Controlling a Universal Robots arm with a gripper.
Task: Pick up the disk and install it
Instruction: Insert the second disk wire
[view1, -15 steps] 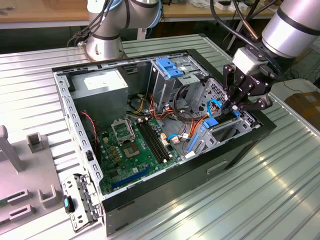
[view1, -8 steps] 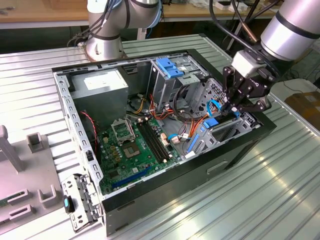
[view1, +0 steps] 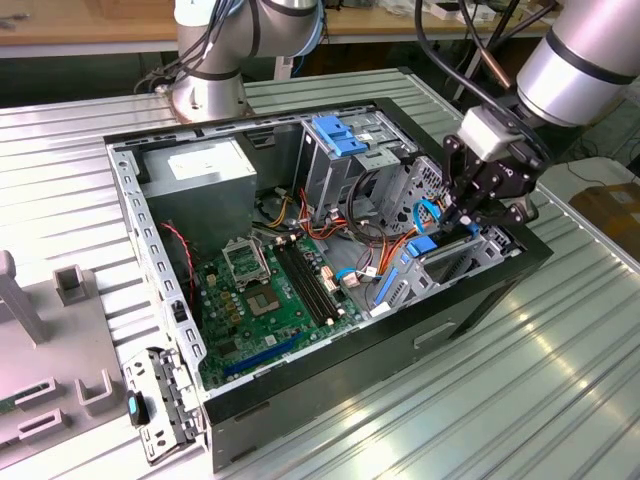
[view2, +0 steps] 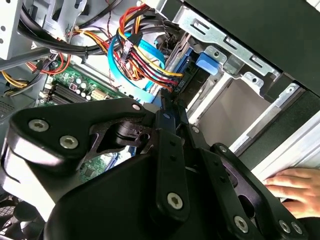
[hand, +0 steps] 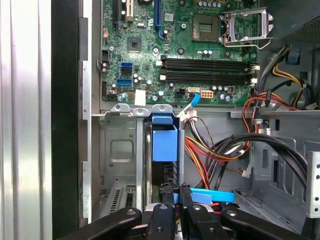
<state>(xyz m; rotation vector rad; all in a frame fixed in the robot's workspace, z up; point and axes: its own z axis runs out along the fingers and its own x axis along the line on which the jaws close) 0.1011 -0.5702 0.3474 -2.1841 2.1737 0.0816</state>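
The disk (hand: 165, 142) stands on edge in the metal drive bay (hand: 117, 150) at the front corner of the open computer case (view1: 470, 310). Its bright blue carrier end faces me, with the dark drive edge below it. In the exterior view the disk (view1: 421, 245) shows as a blue piece in the bay on the right. My gripper (hand: 175, 192) hangs right above it with its black fingers drawn close together and nothing thick between them. In the second wrist view the fingertips (view2: 164, 100) point at the disk's blue rail (view2: 182, 62). Whether they touch it is unclear.
Bundled coloured power cables (hand: 215, 150) and a blue data cable (hand: 210, 196) crowd the space beside the bay. The green motherboard (view1: 270, 300) lies further in. A tall cage with a blue bracket (view1: 335, 135) rises behind. A person's hand (view2: 295, 186) rests outside the case wall.
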